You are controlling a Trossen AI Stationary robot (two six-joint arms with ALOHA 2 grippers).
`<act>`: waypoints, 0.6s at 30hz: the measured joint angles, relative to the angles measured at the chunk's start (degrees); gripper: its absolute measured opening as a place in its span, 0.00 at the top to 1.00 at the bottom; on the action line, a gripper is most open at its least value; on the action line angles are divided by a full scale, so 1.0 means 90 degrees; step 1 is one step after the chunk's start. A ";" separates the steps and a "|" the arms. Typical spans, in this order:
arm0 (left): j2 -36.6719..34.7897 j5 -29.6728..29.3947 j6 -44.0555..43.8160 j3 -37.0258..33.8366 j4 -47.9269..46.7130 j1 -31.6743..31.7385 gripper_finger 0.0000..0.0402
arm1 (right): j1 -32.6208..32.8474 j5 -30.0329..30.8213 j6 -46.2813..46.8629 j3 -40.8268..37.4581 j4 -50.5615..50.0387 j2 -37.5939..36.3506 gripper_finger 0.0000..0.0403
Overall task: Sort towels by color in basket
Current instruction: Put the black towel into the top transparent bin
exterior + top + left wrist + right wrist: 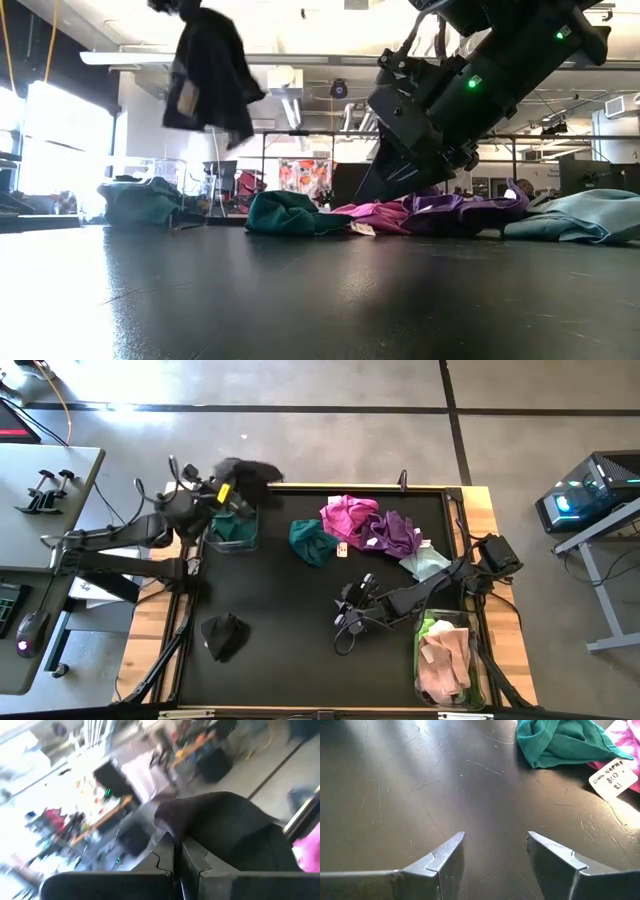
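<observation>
We see the left gripper closed on a black towel, which hangs high above the far left corner of the table, just over the left bin. That bin already holds a dark teal cloth. The right gripper has its fingers spread wide and holds nothing; it rests low over bare table, near the right bin, where a lime towel and a pink towel lie. Between the two bins we count a teal towel, a magenta towel, a purple towel and a mint towel, and one more black cloth lies at the near left. We judge the sorting about one third done, with five cloths left on the table
</observation>
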 joint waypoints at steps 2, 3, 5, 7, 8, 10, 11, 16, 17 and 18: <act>-0.0010 0.0007 -0.0287 0.0000 -0.0488 0.0342 1.00 | 0.0000 0.0000 -0.0004 0.0000 0.0000 0.0000 0.49; -0.0005 0.0012 -0.0432 0.0000 -0.0745 0.0503 1.00 | 0.0000 0.0000 -0.0006 0.0000 0.0000 -0.0002 0.49; 0.0045 0.0010 -0.0860 0.0000 -0.1256 0.0777 1.00 | 0.0000 0.0000 -0.0036 0.0000 -0.0001 -0.0001 0.49; 0.0134 0.0014 -0.1397 0.0000 -0.1773 0.1001 1.00 | 0.0000 0.0000 -0.0052 0.0000 0.0002 -0.0001 0.49; 0.0191 0.0016 -0.1652 0.0000 -0.2029 0.1104 1.00 | 0.0000 0.0000 -0.0052 0.0000 0.0005 -0.0002 0.49; 0.0293 0.0018 -0.2140 0.0000 -0.2440 0.1284 1.00 | 0.0000 -0.0001 -0.0052 0.0000 0.0005 0.0000 0.49; 0.0343 0.0018 -0.2377 0.0000 -0.2645 0.1348 1.00 | 0.0000 0.0000 -0.0050 0.0000 0.0005 -0.0002 0.49; 0.0540 0.0062 -0.3702 0.0001 -0.3484 0.1509 1.00 | 0.0000 -0.0001 -0.0035 0.0000 0.0007 -0.0001 0.49; 0.0572 0.0078 -0.4054 0.0022 -0.3719 0.1544 1.00 | -0.0001 0.0000 -0.0035 0.0000 0.0010 0.0000 0.49; 0.0619 0.0108 -0.4398 0.0072 -0.4028 0.1602 1.00 | -0.0005 0.0000 -0.0033 0.0000 0.0010 -0.0002 0.49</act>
